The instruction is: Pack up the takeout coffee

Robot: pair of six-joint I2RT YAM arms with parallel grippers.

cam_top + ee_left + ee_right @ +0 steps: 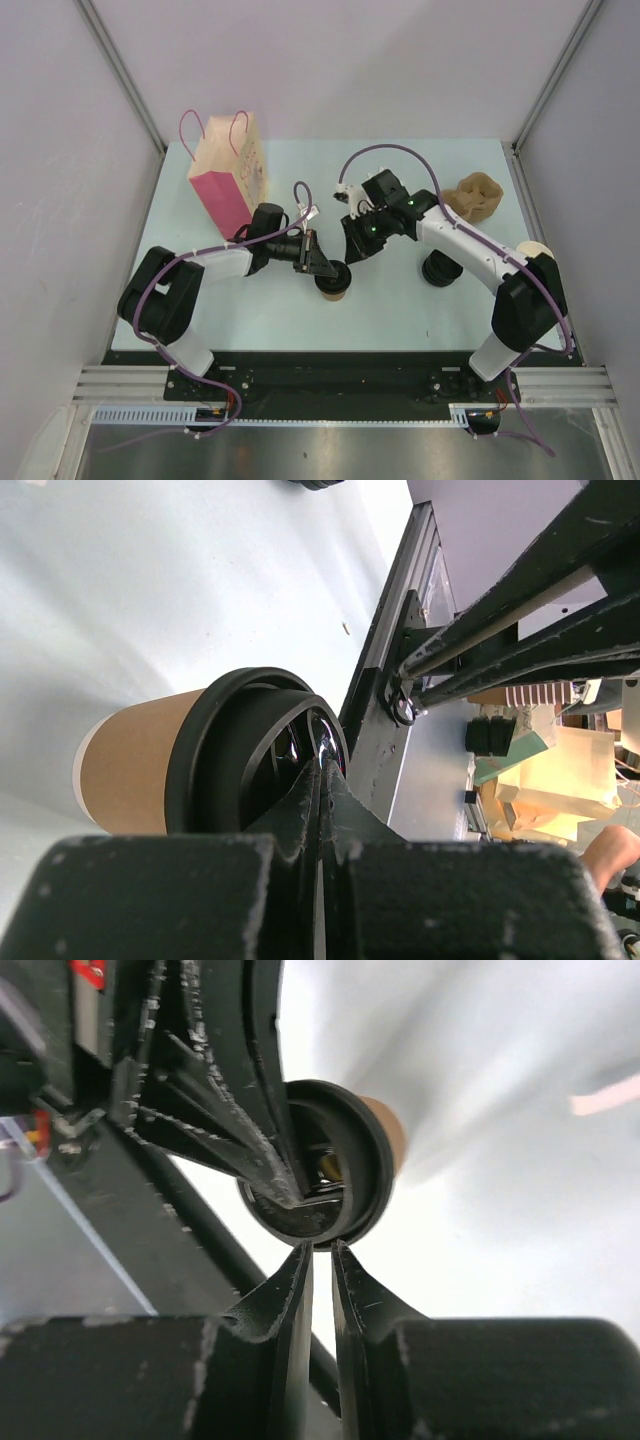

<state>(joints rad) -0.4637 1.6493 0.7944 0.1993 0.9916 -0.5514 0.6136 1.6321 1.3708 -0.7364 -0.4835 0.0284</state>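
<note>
Your left gripper [322, 780], fingers pinched together inside the black lid's rim, and the narrowed right gripper [318, 1252] meet over the takeout coffee [333, 281] at mid-table, so press evenly before bagging.

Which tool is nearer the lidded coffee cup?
Left. The left tool sits on the coffee cup lid, fingers together; the right tool hangs just up-right of it.

matt kraft paper cup [130, 770], glossy plastic lid [235, 755]
</note>
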